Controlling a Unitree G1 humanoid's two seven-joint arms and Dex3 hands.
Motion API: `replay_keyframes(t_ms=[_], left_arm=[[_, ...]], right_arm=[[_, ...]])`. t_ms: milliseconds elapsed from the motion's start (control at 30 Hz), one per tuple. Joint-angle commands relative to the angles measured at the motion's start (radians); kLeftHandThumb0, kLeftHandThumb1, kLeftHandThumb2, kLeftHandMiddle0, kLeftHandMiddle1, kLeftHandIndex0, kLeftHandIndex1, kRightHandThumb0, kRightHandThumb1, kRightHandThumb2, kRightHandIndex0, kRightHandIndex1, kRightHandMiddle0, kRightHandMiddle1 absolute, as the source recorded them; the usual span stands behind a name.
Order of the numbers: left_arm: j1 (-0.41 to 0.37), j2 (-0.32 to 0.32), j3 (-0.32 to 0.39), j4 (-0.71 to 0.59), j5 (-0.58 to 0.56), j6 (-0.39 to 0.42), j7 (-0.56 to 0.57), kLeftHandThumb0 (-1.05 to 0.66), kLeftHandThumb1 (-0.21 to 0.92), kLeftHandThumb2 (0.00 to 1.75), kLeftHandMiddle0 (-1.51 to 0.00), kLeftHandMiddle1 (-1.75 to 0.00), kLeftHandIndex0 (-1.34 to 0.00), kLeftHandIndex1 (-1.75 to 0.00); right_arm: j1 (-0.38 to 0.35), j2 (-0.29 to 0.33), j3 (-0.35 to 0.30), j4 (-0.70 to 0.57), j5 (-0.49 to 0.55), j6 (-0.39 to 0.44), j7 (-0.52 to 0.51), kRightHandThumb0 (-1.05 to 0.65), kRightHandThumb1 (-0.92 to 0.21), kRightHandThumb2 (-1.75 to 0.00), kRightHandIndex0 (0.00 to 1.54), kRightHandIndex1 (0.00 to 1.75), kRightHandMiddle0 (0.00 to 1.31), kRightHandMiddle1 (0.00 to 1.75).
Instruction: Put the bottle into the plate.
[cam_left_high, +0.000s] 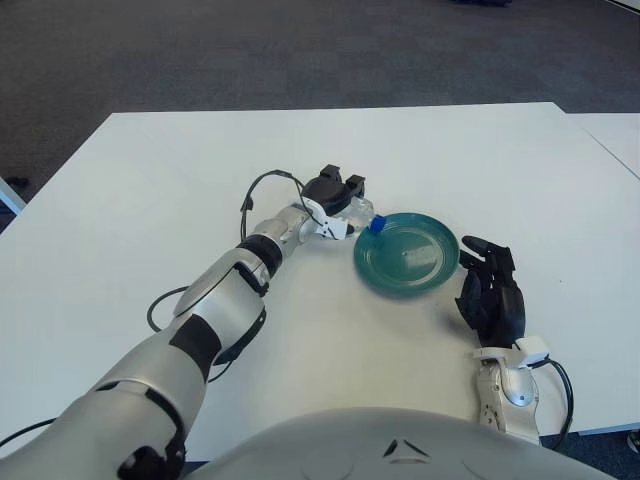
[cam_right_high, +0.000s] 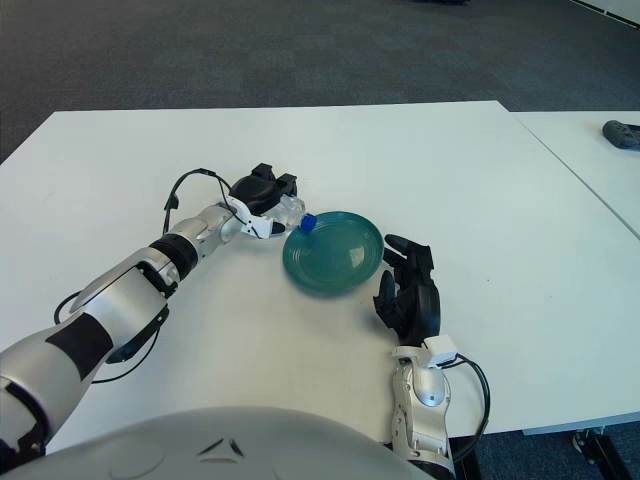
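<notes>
A small clear bottle (cam_left_high: 362, 211) with a blue cap (cam_left_high: 377, 225) is held in my left hand (cam_left_high: 338, 195), whose black fingers are curled over it. The bottle is tilted, its cap pointing down at the left rim of the teal plate (cam_left_high: 406, 254). The plate sits on the white table (cam_left_high: 150, 200) and looks tipped up on its near side. Right of the plate's near edge is my right hand (cam_left_high: 490, 295), fingers relaxed and holding nothing.
A black cable (cam_left_high: 262, 185) loops over my left wrist. A second white table (cam_right_high: 590, 150) stands at the right, with a dark object (cam_right_high: 622, 133) on it. Dark carpet lies beyond the far table edge.
</notes>
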Motion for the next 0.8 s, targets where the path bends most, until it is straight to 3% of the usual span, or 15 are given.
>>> replay_keyframes(t_ms=[0, 333, 767], left_arm=[[0.050, 0.001, 0.000, 0.036, -0.009, -0.015, -0.025, -0.52, 0.19, 1.46, -1.11, -1.75, -0.71, -1.75], [0.048, 0.010, -0.011, 0.040, 0.000, -0.062, 0.018, -0.51, 0.21, 1.44, -1.09, -1.75, -0.69, -1.75], [0.041, 0.013, -0.029, 0.043, 0.012, -0.065, 0.046, -0.51, 0.22, 1.43, -1.08, -1.75, -0.69, -1.75]], right_arm=[[0.109, 0.068, 0.008, 0.110, 0.044, -0.002, -0.008, -0.60, -0.89, -0.68, 0.49, 1.05, 0.11, 1.17], [0.099, 0.071, -0.001, 0.127, 0.049, -0.021, 0.001, -0.59, -0.87, -0.71, 0.49, 1.05, 0.12, 1.15], [0.084, 0.071, -0.014, 0.142, 0.053, -0.019, 0.007, -0.60, -0.86, -0.72, 0.46, 1.05, 0.10, 1.17]])
